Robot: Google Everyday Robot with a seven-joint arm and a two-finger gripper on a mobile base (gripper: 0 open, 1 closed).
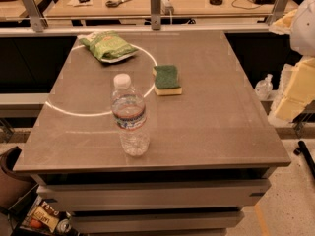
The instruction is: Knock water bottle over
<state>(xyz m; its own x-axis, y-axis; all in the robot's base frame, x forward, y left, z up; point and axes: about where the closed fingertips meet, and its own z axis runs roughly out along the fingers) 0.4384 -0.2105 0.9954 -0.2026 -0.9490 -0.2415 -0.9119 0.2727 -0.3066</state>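
Note:
The water bottle (129,116) stands upright near the front left of the grey table (221,117). It is clear and ribbed, with a white cap and a red, white and blue label band. Only part of my arm (295,87) shows, as pale padded segments at the right edge, beyond the table's right side and well apart from the bottle. These are the fingers of my open gripper.
A green snack bag (107,46) lies at the back left. A green and yellow sponge (167,79) lies right of and behind the bottle. A white circle is marked on the tabletop. A desk with rail posts runs behind. A small bottle (264,86) stands off to the right.

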